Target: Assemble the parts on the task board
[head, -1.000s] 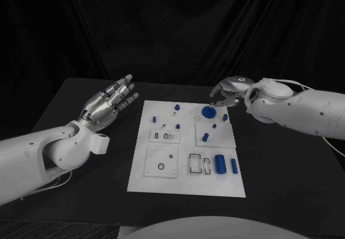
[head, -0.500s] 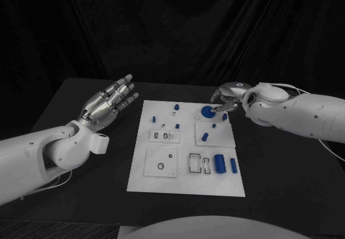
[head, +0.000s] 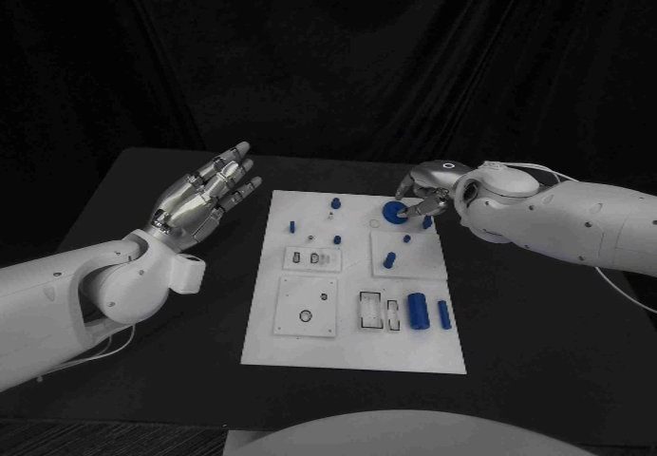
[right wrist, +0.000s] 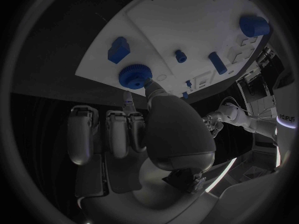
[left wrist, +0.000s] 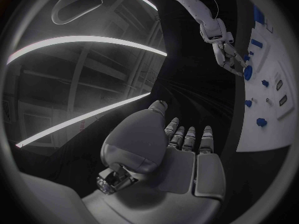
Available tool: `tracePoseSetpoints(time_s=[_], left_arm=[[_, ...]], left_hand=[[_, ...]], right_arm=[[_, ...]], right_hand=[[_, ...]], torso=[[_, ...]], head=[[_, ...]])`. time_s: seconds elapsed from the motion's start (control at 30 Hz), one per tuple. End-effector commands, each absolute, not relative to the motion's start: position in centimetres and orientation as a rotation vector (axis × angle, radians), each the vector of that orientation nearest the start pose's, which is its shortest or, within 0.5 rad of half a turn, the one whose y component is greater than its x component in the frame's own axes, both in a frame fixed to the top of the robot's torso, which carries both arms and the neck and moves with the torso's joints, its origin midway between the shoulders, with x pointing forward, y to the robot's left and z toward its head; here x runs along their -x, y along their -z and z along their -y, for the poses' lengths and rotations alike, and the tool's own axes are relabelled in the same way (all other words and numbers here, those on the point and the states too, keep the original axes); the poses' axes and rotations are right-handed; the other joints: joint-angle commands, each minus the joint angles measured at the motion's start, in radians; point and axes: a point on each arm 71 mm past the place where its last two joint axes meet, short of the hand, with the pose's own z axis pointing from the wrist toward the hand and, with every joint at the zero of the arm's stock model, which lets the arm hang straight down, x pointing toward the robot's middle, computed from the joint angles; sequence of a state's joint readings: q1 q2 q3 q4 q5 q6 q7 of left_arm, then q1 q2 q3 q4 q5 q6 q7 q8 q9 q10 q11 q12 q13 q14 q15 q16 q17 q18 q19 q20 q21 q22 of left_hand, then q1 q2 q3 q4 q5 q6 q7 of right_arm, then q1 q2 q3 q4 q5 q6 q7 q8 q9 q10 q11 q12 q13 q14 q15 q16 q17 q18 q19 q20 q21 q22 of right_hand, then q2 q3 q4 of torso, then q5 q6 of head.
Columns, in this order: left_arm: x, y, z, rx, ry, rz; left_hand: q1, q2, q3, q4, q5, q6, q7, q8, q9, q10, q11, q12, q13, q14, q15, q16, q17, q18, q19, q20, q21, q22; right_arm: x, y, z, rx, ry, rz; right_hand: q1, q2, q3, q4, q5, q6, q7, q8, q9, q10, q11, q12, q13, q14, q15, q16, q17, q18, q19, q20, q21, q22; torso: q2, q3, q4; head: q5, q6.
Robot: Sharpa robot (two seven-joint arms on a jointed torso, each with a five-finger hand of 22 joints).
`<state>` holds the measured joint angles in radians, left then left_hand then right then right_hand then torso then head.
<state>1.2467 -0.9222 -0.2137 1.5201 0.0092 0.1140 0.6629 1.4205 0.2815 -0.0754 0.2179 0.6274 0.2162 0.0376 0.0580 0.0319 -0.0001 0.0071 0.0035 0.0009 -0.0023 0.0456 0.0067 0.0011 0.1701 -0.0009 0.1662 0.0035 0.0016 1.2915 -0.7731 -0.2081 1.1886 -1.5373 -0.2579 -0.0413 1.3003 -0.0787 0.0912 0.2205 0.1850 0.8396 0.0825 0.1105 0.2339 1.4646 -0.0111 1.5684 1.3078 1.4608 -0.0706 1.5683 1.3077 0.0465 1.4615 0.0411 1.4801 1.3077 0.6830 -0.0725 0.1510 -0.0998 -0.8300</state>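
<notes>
The white task board [head: 356, 328] lies in the middle of the black table. Over its far right part my right hand [head: 427, 195] reaches for a blue gear [head: 396, 212] with thumb and a fingertip. The right wrist view shows the same gear [right wrist: 135, 76] at the fingertips [right wrist: 152, 88], lying on the board [right wrist: 187, 20]. My left hand [head: 205, 195] hovers left of the board, palm turned away, fingers spread, holding nothing. The left wrist view has the left hand's palm [left wrist: 187, 159], with the right hand [left wrist: 225, 55] and gear [left wrist: 248, 72] farther off.
Several blue parts sit on the board: a small block [head: 335, 202] at the far edge, a peg [head: 291, 227] at the left, a peg [head: 392, 261] mid-right, and two cylinders [head: 419, 312] near the front right. Bare black table surrounds the board.
My right arm has swung a little to the left and lower, turning the hand over the gear, which has barely shifted. The left hand has not moved.
</notes>
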Motion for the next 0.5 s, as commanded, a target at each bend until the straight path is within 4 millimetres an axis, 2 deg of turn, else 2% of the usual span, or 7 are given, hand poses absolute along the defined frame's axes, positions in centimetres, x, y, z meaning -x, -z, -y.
tracePoseSetpoints(time_s=[0.03,0.27,0.37,0.4,0.47,0.5], left_arm=[[-46.1,19.6,-23.2,0.945,1.982,-1.424],[-46.1,19.7,-23.3,0.946,1.981,-1.427],[-46.1,19.7,-23.3,0.946,1.982,-1.428],[-46.1,19.7,-23.3,0.946,1.983,-1.429],[-46.1,19.7,-23.2,0.947,1.983,-1.430],[-46.1,19.7,-23.2,0.947,1.983,-1.431]], left_hand=[[-0.001,0.003,0.007,-0.002,0.003,0.000,-0.001,0.006,0.001,0.000,0.006,-0.003,-0.001,0.002,0.008,-0.007,-0.001,0.011,0.001,0.009,-0.003,-0.002],[-0.001,0.003,0.007,-0.002,0.003,0.000,-0.001,0.006,0.001,0.000,0.006,-0.003,-0.001,0.002,0.008,-0.007,-0.001,0.011,0.001,0.009,-0.003,-0.002],[-0.001,0.003,0.007,-0.002,0.003,0.000,-0.001,0.006,0.001,0.000,0.006,-0.003,-0.001,0.002,0.008,-0.007,-0.001,0.011,0.001,0.009,-0.003,-0.002],[-0.001,0.003,0.007,-0.002,0.003,0.000,-0.001,0.006,0.001,0.000,0.006,-0.003,-0.001,0.002,0.008,-0.007,-0.001,0.011,0.001,0.009,-0.003,-0.002],[-0.001,0.003,0.007,-0.002,0.003,0.000,-0.001,0.006,0.001,0.000,0.006,-0.003,-0.001,0.002,0.008,-0.007,-0.001,0.011,0.001,0.009,-0.003,-0.002],[-0.001,0.004,0.009,-0.002,0.003,0.001,-0.001,0.006,0.001,0.000,0.005,-0.003,-0.001,0.002,0.008,-0.007,-0.001,0.011,0.001,0.009,-0.003,-0.002]], right_arm=[[-53.6,21.7,27.1,0.285,-0.308,-1.760],[-53.6,22.3,27.0,0.292,-0.302,-1.779],[-53.5,22.5,27.0,0.295,-0.301,-1.786],[-53.5,22.6,26.9,0.296,-0.301,-1.789],[-53.5,22.8,26.9,0.298,-0.302,-1.793],[-53.5,22.9,26.9,0.299,-0.302,-1.796]], right_hand=[[0.010,-0.003,-0.002,-0.007,-0.003,0.011,-0.001,0.012,0.008,0.106,0.004,0.002,0.263,0.110,0.000,0.002,0.263,-0.013,0.032,0.001,-0.009,0.184],[0.023,0.001,-0.001,-0.020,0.010,0.028,-0.003,0.031,0.037,0.106,0.003,0.002,0.263,0.110,-0.002,0.002,0.263,-0.012,0.028,0.000,-0.015,0.181],[0.028,0.004,0.000,-0.029,0.036,0.032,-0.004,0.047,0.059,0.106,0.002,0.002,0.263,0.110,-0.003,0.002,0.263,-0.012,0.027,-0.002,-0.016,0.181],[0.033,0.007,0.000,-0.036,0.070,0.033,-0.005,0.062,0.075,0.106,0.002,0.002,0.263,0.110,-0.004,0.002,0.263,-0.011,0.027,-0.003,-0.017,0.182],[0.035,0.009,0.001,-0.042,0.097,0.028,-0.005,0.071,0.087,0.106,0.001,0.002,0.263,0.110,-0.005,0.002,0.263,-0.011,0.026,-0.003,-0.018,0.182],[0.040,0.011,0.004,-0.050,0.128,0.025,-0.006,0.081,0.101,0.106,0.001,0.002,0.263,0.110,-0.006,0.002,0.263,-0.010,0.025,-0.004,-0.021,0.180]], torso=[[0.000,0.0000,-0.0005],[0.000,0.0004,0.0000],[-0.001,-0.0001,-0.0006],[0.000,0.0000,-0.0005],[0.000,0.0000,-0.0004],[0.000,0.0001,-0.0002]], head=[[0.001,-0.001],[0.004,-0.004],[0.004,-0.006],[0.004,-0.006],[0.004,-0.006],[0.004,-0.006]])
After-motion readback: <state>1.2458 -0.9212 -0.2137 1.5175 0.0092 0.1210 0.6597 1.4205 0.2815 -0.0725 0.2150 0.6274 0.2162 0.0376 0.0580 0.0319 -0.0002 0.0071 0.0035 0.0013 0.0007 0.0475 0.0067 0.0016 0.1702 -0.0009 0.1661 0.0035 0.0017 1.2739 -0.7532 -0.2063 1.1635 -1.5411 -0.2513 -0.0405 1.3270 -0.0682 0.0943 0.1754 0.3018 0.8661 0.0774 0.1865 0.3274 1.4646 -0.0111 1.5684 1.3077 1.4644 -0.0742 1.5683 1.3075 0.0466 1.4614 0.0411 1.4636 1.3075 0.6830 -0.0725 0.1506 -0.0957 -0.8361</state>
